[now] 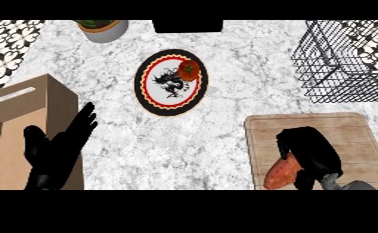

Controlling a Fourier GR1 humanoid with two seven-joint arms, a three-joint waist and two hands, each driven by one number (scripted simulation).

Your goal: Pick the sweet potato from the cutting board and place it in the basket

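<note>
One firm, tapered sweet potato [281, 175] on the cutting board [258, 142] looks rigid and fairly heavy, best taken mid-body, where the right hand's [310, 152] fingers curl beside it, while the left hand [55, 149] rests with fingers spread.

White marbled tabletop [111, 142] below me. On it: patterned round plate [164, 97] near centre; dark wire basket [336, 62] at far right; wooden cutting board [325, 132] at near right, well apart from the plate; grey plant pot [105, 30] at far left; brown box [37, 107] at my near left edge.
</note>
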